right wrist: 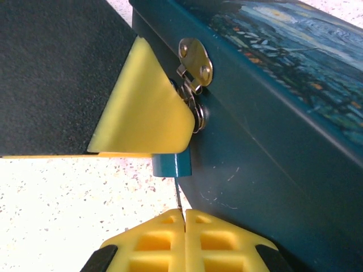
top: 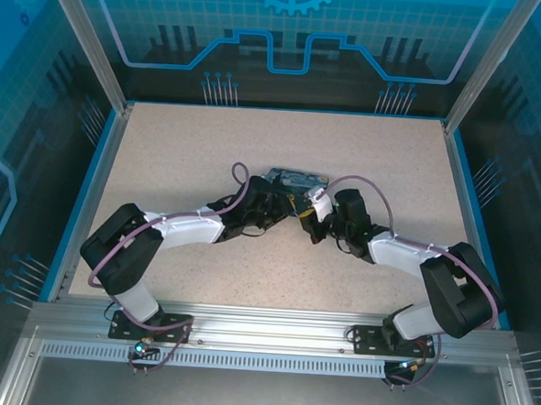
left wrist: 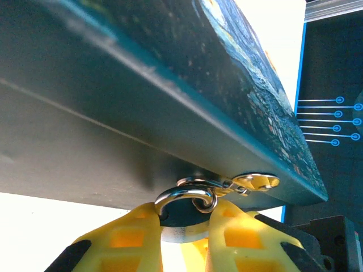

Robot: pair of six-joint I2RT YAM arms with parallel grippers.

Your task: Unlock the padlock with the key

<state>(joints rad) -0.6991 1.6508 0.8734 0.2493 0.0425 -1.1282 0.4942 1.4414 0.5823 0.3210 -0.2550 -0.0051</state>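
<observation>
The small padlock (right wrist: 173,165) hangs from the hasp (right wrist: 195,62) on the side of the blue swirl-painted box (top: 295,177). Its bluish body pokes out below a yellow finger of the other arm. My left gripper (left wrist: 184,220) is shut on the padlock (left wrist: 181,218), and the silver shackle (left wrist: 184,196) loops through the hasp ring just above the fingers. My right gripper (right wrist: 184,215) is shut on the thin key (right wrist: 179,197), which runs straight up into the bottom of the padlock body. Both grippers (top: 289,204) (top: 309,216) meet at the box's near side.
The box (left wrist: 170,85) lies on the speckled table (top: 182,151), slightly behind centre. Silver rails and dark, blue-patterned walls (top: 89,164) enclose the table. Both arms reach inward from the near corners, their cables (top: 373,186) arching over them.
</observation>
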